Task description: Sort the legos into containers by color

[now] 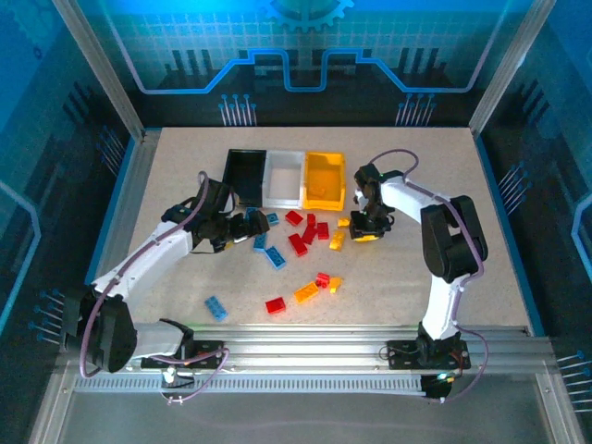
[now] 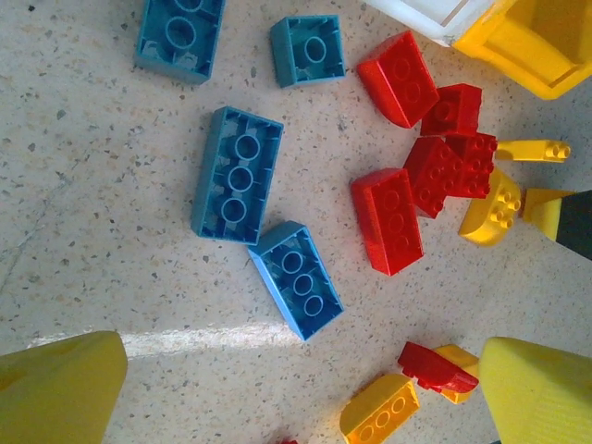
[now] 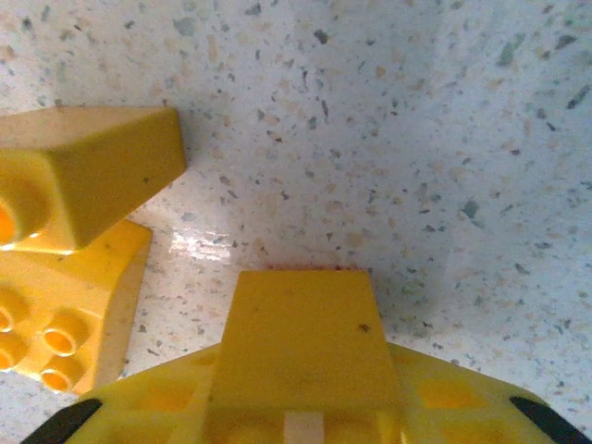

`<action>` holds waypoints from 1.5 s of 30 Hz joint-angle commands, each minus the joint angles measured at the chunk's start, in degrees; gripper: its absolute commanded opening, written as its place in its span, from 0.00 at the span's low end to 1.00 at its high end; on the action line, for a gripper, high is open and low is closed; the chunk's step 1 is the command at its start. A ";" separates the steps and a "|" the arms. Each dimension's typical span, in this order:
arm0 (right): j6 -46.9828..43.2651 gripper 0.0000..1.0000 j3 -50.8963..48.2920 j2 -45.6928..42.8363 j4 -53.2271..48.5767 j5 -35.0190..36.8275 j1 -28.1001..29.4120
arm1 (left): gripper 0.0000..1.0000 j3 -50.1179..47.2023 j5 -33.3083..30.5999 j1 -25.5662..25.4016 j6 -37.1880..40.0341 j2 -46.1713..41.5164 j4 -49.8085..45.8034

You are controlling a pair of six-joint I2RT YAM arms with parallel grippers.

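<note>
Speckled tabletop (image 1: pixel 499 277); legos (image 2: pixel 238 175) look light, stiff, slick, so I'd pinch flat sides; left claw (image 1: pixel 244 228) spread wide, right claw (image 1: pixel 368 228) clenched.

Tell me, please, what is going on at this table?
Two robot arms are sorting legos by colour into a row of bins. The left gripper hovers with jaws wide open over blue bricks beside a red cluster. The right gripper is low at the table near the yellow bin, jaws shut among yellow bricks; whether it holds one is unclear. Most bricks lie loose on the table.
</note>
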 commanded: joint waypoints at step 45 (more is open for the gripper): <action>12.81 0.38 40.05 11.31 -8.76 -15.08 1.47 | 0.99 -13.45 12.58 -0.37 -19.77 -16.56 12.81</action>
